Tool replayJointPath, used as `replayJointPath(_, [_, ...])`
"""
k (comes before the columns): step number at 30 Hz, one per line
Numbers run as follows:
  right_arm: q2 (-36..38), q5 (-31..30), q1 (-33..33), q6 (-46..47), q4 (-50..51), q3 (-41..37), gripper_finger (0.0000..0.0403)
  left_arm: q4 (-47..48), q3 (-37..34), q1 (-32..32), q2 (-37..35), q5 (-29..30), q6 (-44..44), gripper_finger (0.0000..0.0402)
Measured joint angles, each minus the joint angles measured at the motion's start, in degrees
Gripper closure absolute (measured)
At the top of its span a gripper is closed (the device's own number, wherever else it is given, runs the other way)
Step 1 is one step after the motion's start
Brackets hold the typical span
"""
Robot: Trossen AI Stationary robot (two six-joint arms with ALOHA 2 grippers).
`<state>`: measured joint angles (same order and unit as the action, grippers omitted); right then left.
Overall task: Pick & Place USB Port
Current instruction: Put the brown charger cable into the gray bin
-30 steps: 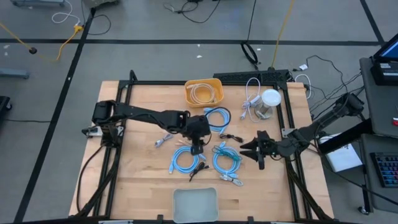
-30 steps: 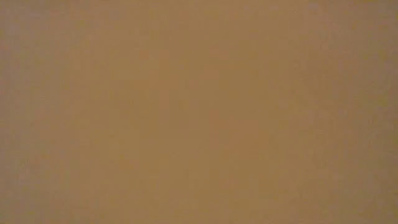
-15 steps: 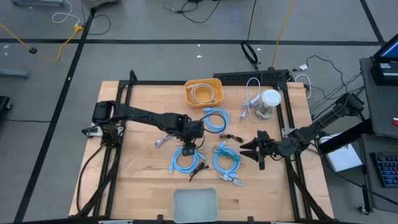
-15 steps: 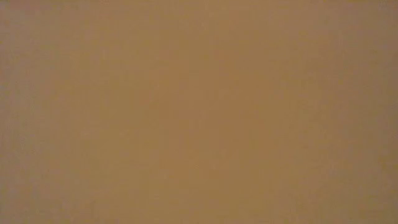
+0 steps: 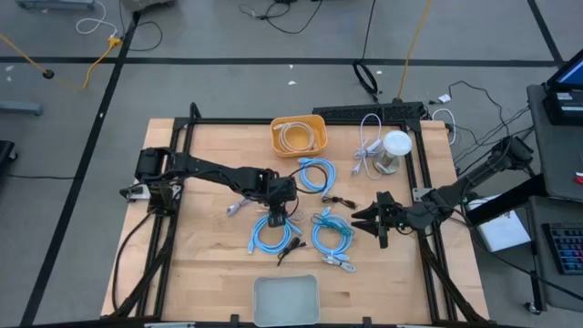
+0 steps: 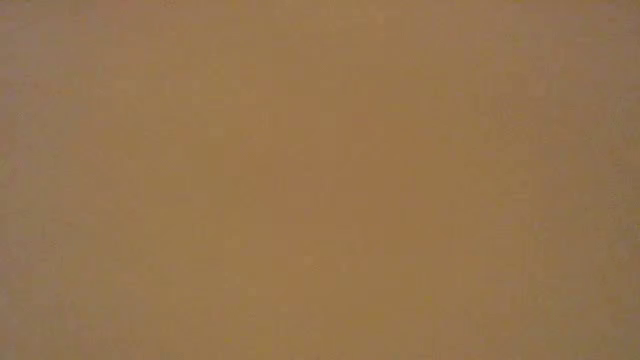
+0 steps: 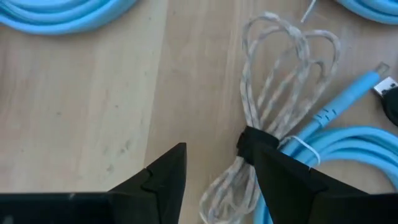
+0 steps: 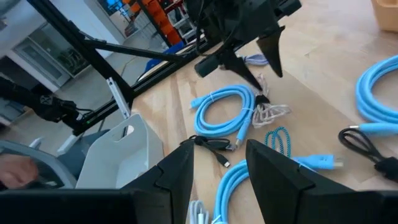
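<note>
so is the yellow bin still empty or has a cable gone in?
Not empty: the yellow bin holds one coiled pale cable, seen from the high view.

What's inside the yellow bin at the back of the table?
The yellow bin holds one coiled pale cable, seen from above. The bin floor shows through the coil's middle; whatever lies under the loops is hidden. Nothing else is visible inside.
</note>
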<state>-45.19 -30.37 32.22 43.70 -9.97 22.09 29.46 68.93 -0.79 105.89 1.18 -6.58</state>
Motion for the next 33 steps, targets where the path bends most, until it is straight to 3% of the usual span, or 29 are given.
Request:
replayJointPath(15, [0.0,0.6,0.0,0.6,-0.7,0.0,0.0264,-0.7,0.3,1.7,5.9,-6.2,-1.7,0.0215])
replayJointPath(23, [0.0,0.5,0.0,0.4,-1.2,0.0,0.0264,-2.1,1.2,1.5,5.6,-4.3,-5.7,0.0223])
replayJointPath(26, [0.0,0.5,0.0,0.0,-1.5,0.0,0.0264,-2.1,1.4,0.9,5.6,-4.7,-5.8,0.0262])
replayJointPath(31, [0.0,0.5,0.0,-0.2,-2.0,0.0,0.0264,-1.7,1.5,0.8,5.5,-5.5,-6.1,0.0372])
replayJointPath(33, [0.0,0.6,0.0,-0.2,-2.0,0.0,0.0264,-1.5,1.5,0.7,5.5,-5.8,-7.0,0.0385])
